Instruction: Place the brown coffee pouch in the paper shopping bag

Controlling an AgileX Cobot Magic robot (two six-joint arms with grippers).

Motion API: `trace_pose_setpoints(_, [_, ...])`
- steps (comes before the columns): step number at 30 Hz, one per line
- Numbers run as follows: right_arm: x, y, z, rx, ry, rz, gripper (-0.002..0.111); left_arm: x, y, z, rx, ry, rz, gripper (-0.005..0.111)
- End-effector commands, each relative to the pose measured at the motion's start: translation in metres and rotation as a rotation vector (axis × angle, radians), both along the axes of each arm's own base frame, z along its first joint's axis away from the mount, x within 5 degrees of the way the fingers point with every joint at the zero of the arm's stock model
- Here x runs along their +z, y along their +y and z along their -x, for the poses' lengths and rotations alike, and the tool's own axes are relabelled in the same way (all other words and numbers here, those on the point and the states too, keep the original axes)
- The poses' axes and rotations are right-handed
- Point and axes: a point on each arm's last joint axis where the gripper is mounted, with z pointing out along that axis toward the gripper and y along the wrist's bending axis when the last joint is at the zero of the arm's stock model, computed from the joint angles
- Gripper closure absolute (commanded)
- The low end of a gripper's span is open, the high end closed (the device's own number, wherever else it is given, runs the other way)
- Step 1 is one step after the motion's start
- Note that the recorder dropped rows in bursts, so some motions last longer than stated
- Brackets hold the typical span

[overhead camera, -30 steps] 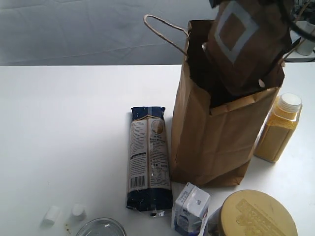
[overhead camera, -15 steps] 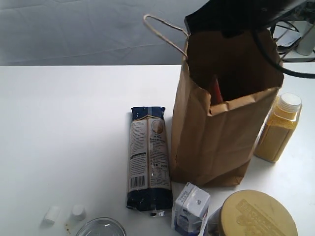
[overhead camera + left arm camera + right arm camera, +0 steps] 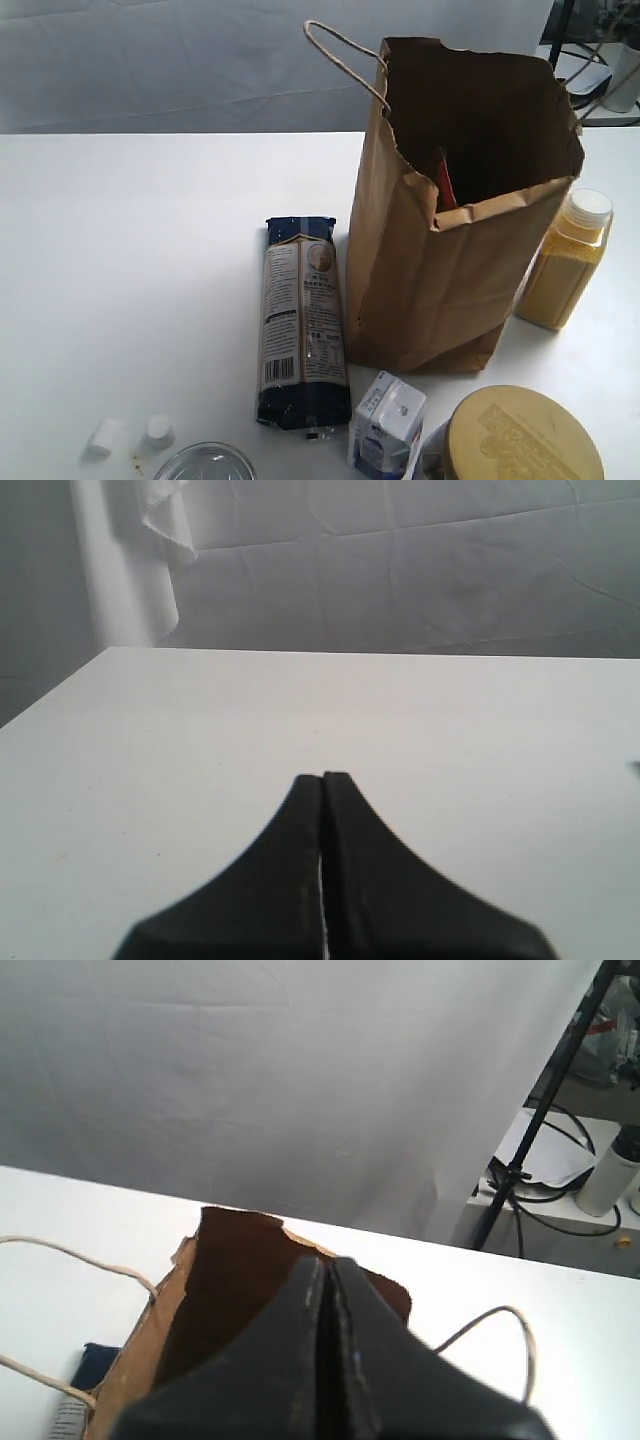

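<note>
Coffee pouch (image 3: 444, 186) sits inside paper bag (image 3: 440, 280), only orange label edge showing; R gripper (image 3: 328, 1285) clenched on nothing above bag mouth, L gripper (image 3: 322, 780) clenched over table (image 3: 480, 730); lift R vertically, clear of cord handles (image 3: 340, 55).

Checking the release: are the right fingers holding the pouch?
No, the right fingers are pressed together with nothing between them, the bag open beyond.

My left: table (image 3: 130, 260) open. My right: paper shopping bag (image 3: 440, 290) stands tall, mouth unobstructed, crowded by noodle packet (image 3: 303, 320), yellow bottle (image 3: 562, 270), carton (image 3: 388, 422), jar (image 3: 522, 438).
</note>
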Motion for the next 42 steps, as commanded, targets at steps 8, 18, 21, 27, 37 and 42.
trace_pose_setpoints(8, [0.021, -0.059, 0.035, -0.019, 0.055, -0.059, 0.108, -0.001, 0.000, 0.000, 0.004, -0.004, -0.002, 0.107])
trace_pose_setpoints(18, [-0.025, -0.122, 0.076, 0.038, 0.023, -0.208, 0.108, -0.001, 0.000, 0.000, 0.004, -0.004, -0.002, 0.107])
trace_pose_setpoints(21, [-0.054, -0.138, 0.088, 0.067, 0.017, -0.277, 0.108, -0.001, 0.000, 0.000, 0.004, -0.004, -0.002, 0.107])
trace_pose_setpoints(27, [-0.107, -0.157, 0.110, 0.160, 0.063, -0.394, 0.108, -0.001, 0.000, 0.000, 0.004, -0.004, -0.002, 0.107])
trace_pose_setpoints(37, [-0.170, -0.142, 0.118, 0.233, -0.026, -0.516, 0.108, -0.001, 0.000, 0.000, 0.004, -0.004, -0.002, 0.107])
trace_pose_setpoints(42, [-0.202, -0.141, 0.106, 0.127, -0.100, -0.498, 0.108, -0.001, 0.000, 0.000, 0.004, -0.004, -0.002, 0.107])
